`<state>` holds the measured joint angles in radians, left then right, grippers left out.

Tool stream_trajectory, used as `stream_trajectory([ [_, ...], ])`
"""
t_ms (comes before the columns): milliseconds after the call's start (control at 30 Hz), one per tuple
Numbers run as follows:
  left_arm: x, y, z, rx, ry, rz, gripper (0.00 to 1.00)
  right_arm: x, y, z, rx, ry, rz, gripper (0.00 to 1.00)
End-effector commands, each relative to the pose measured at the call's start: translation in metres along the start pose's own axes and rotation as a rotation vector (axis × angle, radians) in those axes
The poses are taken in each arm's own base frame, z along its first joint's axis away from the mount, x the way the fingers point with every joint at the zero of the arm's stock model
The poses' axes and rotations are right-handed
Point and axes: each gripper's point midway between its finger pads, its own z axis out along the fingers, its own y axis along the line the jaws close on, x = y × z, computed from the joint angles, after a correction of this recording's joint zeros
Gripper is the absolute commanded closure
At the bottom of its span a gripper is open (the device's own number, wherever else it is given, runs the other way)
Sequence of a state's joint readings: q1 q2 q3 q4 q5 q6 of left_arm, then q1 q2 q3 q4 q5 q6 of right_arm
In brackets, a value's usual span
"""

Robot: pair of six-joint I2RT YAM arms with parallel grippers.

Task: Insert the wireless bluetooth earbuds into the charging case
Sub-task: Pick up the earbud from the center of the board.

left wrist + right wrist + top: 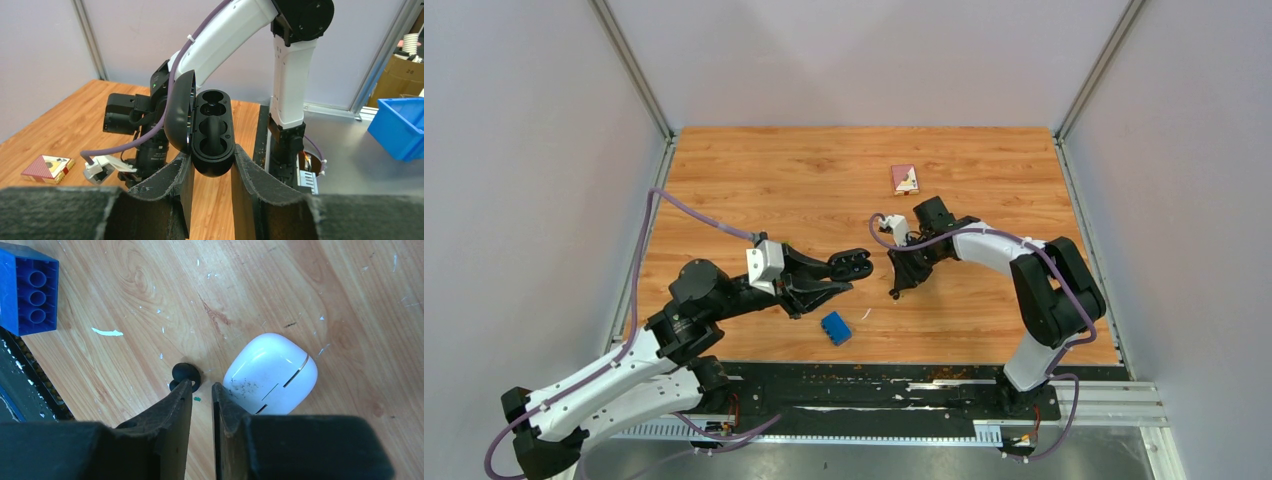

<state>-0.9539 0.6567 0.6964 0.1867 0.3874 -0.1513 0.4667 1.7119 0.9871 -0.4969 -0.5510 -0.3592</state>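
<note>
1. The left pincer was clamped on the lower end of the glossy black oval plastic charging case. It held the case clear of the wooden tabletop, with the hinged lid swung open toward 9 o'clock. Both moulded wells looked empty.
2. The right pincer pointed down at the tabletop, its fingers a narrow gap apart with nothing between them.
3. One small rounded black plastic earbud lay on the tabletop at about 11 o'clock of that pincer's tip. It sat just beside the outer face of one finger, outside the gap. No other earbud could be made out.
4. A closed rounded white plastic case lay near the earbud at 3 o'clock. A blue toy building block sat well apart at 10 o'clock, with a small white scrap between block and earbud.
5. The earbud was judged very light, hard and smooth, so it would likely skid or squirt out under a skewed pinch.
6. The best hold looked to be across its widest rounded body, with the fingers spread first, straddling it low against the tabletop and closing gently.
7. The main risks were flicking the earbud away with a fingertip and nudging the white case.
</note>
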Motion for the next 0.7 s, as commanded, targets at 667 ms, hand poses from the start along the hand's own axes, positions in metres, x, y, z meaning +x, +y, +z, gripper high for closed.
stream_trajectory([
  [667,-0.0069,-0.0034,0.0013,0.016,-0.042,-0.003,1.0,0.0003,0.0026,0.0076,-0.012,-0.021,0.04,0.72],
])
